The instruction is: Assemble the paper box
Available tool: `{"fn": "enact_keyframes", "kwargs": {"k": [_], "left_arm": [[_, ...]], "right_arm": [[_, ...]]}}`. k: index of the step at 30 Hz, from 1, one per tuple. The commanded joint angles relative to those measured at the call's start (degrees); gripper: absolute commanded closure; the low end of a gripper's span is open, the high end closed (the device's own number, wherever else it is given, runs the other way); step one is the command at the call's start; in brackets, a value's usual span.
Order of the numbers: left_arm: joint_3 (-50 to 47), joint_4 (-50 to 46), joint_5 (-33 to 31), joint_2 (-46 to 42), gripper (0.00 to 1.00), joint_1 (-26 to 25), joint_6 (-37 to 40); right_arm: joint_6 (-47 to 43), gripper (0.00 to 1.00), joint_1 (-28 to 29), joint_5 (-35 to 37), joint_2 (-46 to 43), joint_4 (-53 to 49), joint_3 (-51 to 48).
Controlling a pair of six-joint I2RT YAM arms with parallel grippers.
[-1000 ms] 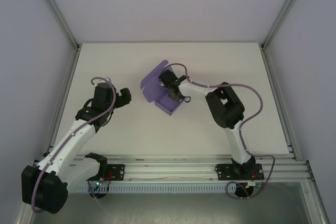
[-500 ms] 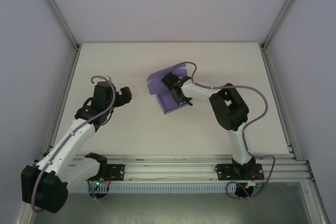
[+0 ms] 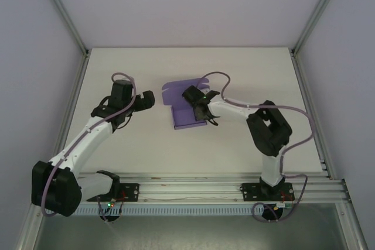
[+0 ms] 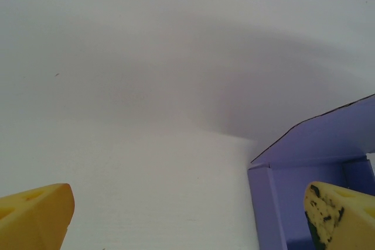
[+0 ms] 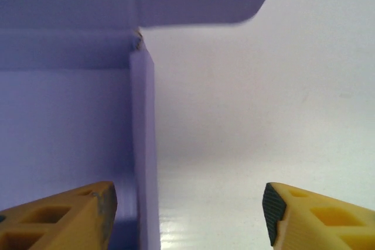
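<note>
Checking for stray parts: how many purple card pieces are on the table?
1. The paper box lies at the middle of the table, part-folded, its right edge under the right gripper. A scrap hidden beneath that gripper can't be ruled out.

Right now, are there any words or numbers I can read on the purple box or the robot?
None: no word, number or sign can be read. The purple paper box is plain card and the white table bears no print. Black specks on one yellow finger of the left gripper are marks, not letters.
</note>
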Motion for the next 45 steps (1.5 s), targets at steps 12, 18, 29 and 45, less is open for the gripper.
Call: {"fn": "enact_keyframes", "kwargs": {"k": [12, 18, 29, 45], "left_arm": [[12.1, -1.1, 22.6, 12.5, 0.00, 0.6, 24.7], [21.2, -9.8, 25.5, 21.9, 0.00, 0.4, 36.2], [34.1, -22.5, 27.6, 34.0, 0.30, 0.4, 47.5], [35.0, -20.7, 27.1, 34.4, 0.89, -0.8, 47.2]], "right_arm": [[-44.1, 0.00, -13.6, -33.1, -17.0, 16.6, -5.5], [-65.4, 0.00, -18.1, -39.8, -7.2, 3.6, 7.4], [-78.7, 0.33, -21.8, -48.8, 9.1, -18.3, 29.5], [-77.3, 0.90, -21.7, -49.1, 10.4, -20.4, 30.2]]}}
